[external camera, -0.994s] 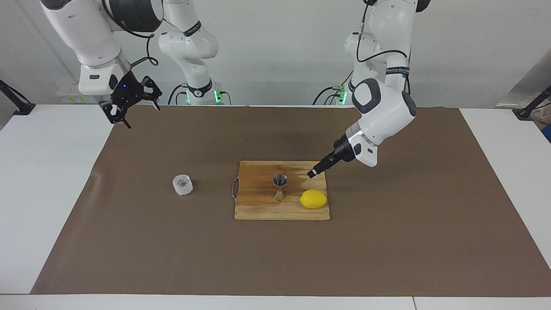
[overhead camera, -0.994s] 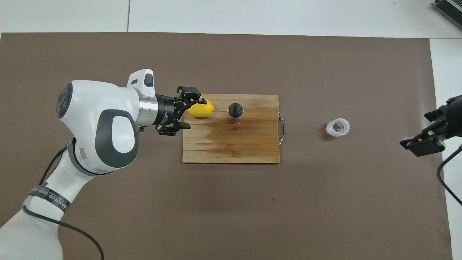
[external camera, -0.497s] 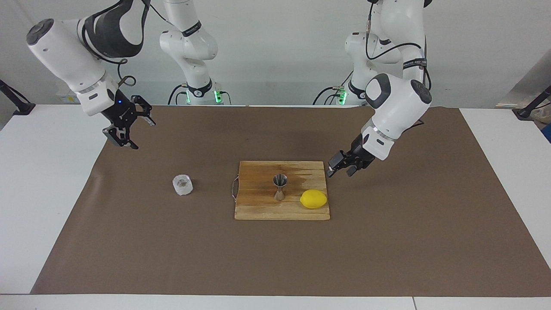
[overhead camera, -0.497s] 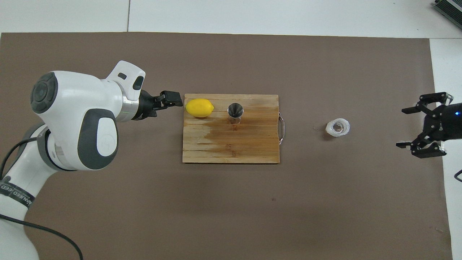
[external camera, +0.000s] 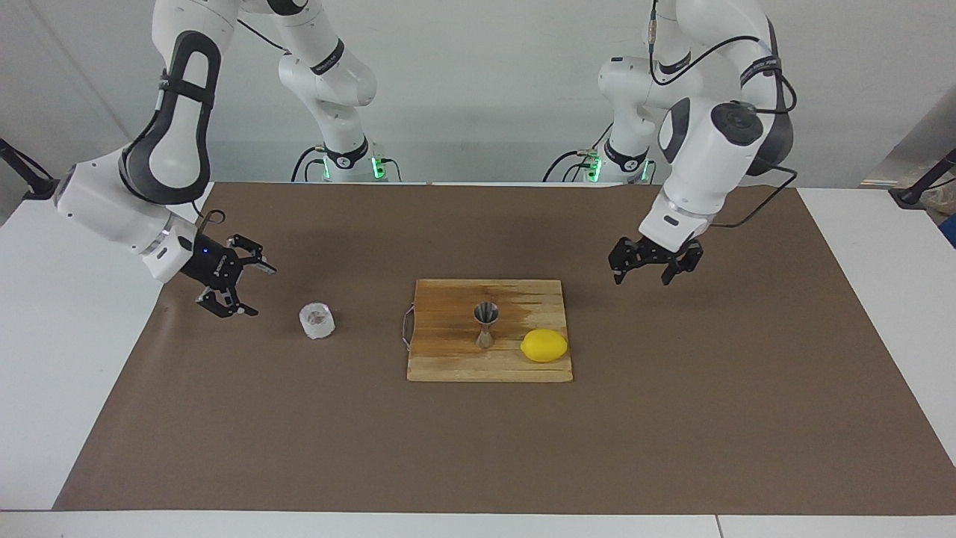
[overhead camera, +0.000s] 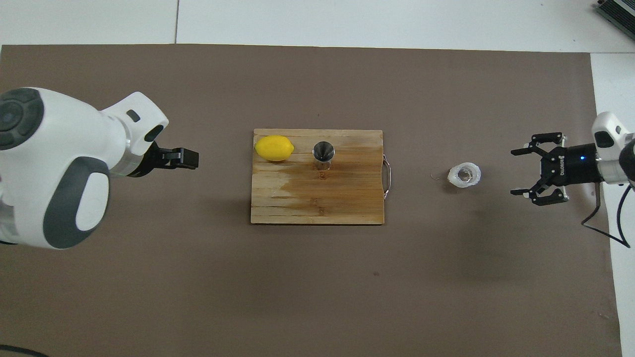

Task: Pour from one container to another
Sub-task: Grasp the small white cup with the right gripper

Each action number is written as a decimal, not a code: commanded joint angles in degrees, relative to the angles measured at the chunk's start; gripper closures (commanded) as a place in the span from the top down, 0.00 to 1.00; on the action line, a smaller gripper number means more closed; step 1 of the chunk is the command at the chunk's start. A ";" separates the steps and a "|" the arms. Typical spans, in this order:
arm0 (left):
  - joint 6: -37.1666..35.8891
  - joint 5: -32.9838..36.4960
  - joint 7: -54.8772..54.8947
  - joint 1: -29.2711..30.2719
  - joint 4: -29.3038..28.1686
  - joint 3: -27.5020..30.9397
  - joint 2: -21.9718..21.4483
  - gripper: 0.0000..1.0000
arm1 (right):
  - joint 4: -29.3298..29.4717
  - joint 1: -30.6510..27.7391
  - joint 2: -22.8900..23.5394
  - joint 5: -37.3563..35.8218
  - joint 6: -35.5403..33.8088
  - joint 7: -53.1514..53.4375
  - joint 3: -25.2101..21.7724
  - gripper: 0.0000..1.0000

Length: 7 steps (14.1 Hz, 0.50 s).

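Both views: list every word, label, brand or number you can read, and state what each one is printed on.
White lettering on the right gripper, on its black body: too small and turned to read for certain.
White lettering on the black bands round both arms: too small to read.
Small clear glass tumbler, silver hourglass jigger, yellow lemon, wooden cutting board: no text.
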 commanded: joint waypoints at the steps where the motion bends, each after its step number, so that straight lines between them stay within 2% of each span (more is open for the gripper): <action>1: -3.35 1.18 9.41 5.70 -2.10 -0.40 -4.64 1.00 | -0.69 -1.34 5.79 6.82 -0.24 -7.03 0.57 1.00; 4: -6.24 1.45 12.34 9.40 0.34 -0.31 -5.27 1.00 | -0.78 -0.38 8.28 10.18 0.72 -11.28 0.83 1.00; 7: -16.85 3.02 12.34 10.72 13.23 -0.40 -1.85 1.00 | -2.44 1.02 9.16 14.13 2.29 -17.50 0.92 1.00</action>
